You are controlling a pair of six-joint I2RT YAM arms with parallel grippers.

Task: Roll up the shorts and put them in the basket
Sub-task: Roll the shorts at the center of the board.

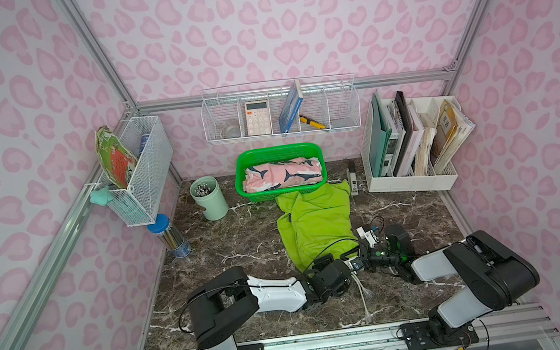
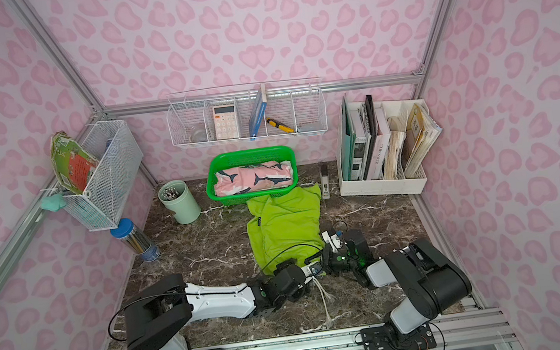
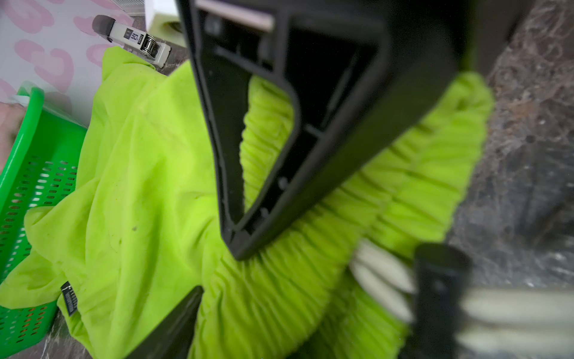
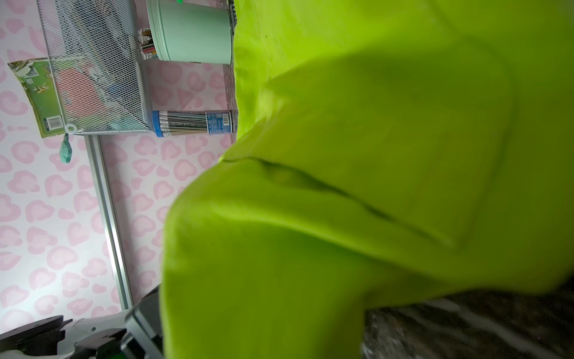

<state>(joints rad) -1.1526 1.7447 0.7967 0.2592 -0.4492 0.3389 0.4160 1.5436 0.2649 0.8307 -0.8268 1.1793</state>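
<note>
Waistband edge of lime shorts between parted jaws of left tool; right tool closed alongside.

Both top views look down; wrist views crowd lime shorts

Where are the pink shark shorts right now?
In both top views, the pink shark shorts lie in the green basket at the back middle, behind the lime shorts, right of the mint cup.
</note>
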